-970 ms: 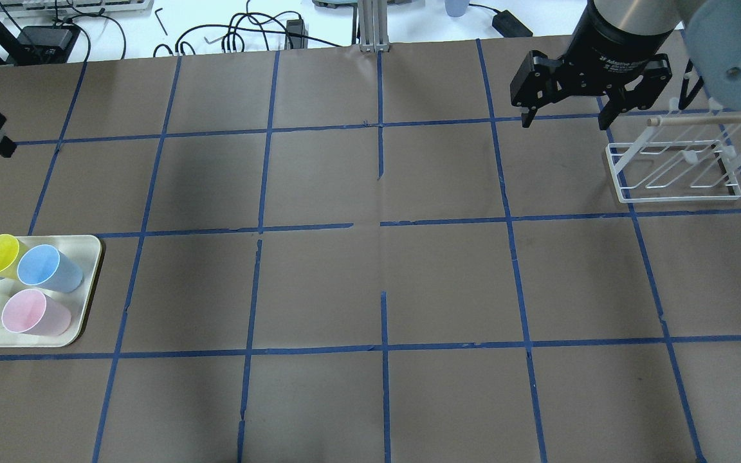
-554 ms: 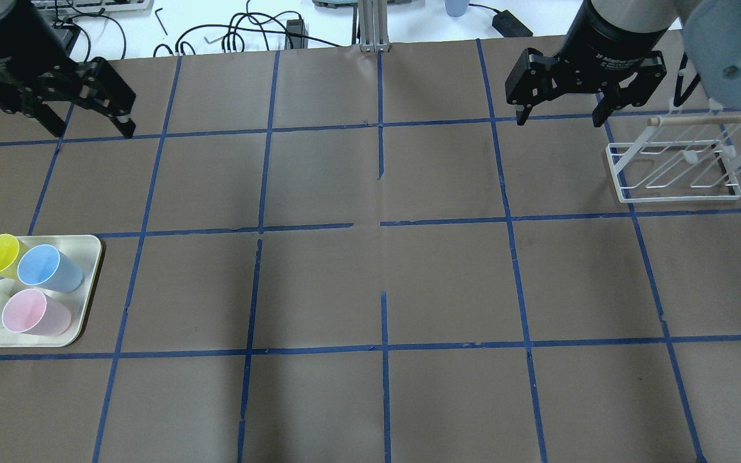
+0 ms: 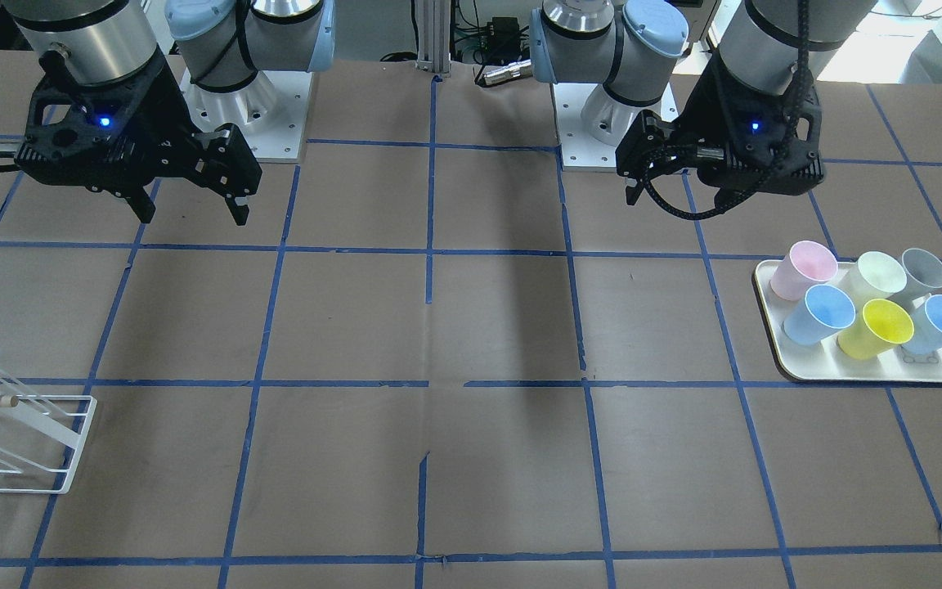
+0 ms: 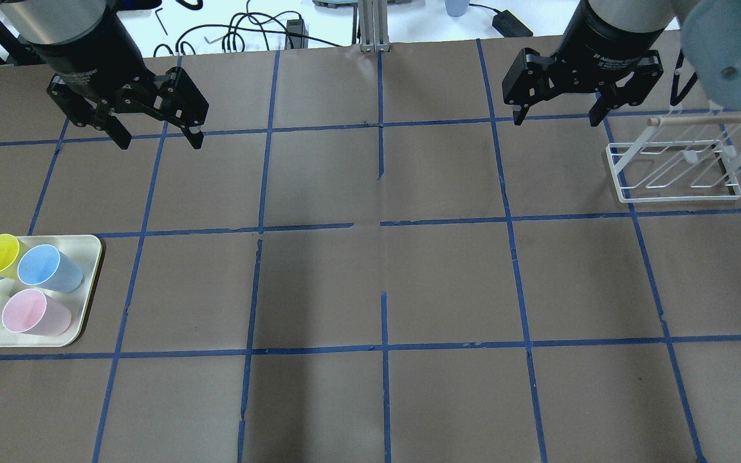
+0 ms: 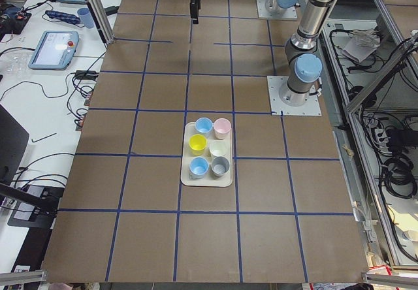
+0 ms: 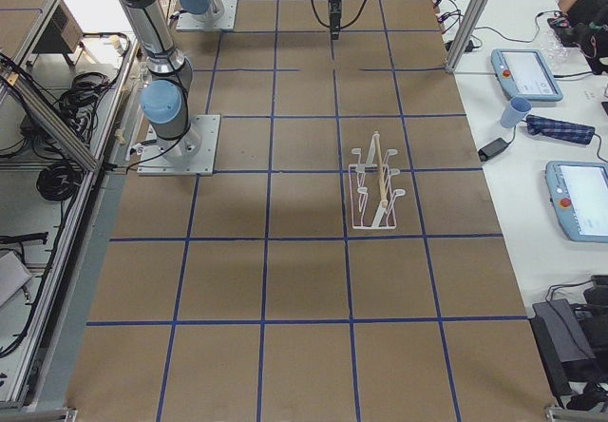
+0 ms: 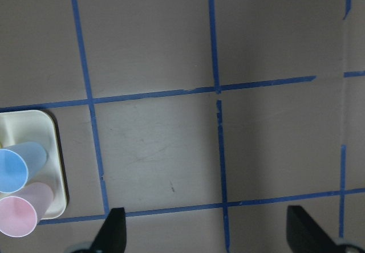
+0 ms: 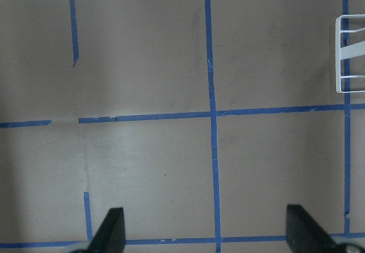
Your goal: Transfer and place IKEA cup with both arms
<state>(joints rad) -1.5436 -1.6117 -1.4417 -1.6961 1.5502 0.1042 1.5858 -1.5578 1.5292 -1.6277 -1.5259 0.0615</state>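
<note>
The pale-grey IKEA cup (image 3: 925, 268) stands upright on a cream tray (image 3: 863, 376), at the corner beside the pale-green cup (image 3: 876, 276). It also shows in the exterior left view (image 5: 220, 166). My left gripper (image 4: 159, 141) is open and empty, hovering high over the far left part of the table, well away from the tray (image 4: 87, 257). Its wrist view shows only the tray's corner (image 7: 54, 145) with a blue cup and a pink cup. My right gripper (image 4: 557, 119) is open and empty over the far right part, next to the white rack.
A white wire rack (image 4: 673, 173) with a wooden bar stands at the far right; it also shows in the front view (image 3: 21, 442). Pink, yellow and two light-blue cups share the tray. The brown table carries a blue tape grid. Cables lie beyond the far edge.
My left arm has swung in from the left edge and moved right along the far side, gripper open. My right gripper has stayed nearly still. The cups have not moved.
</note>
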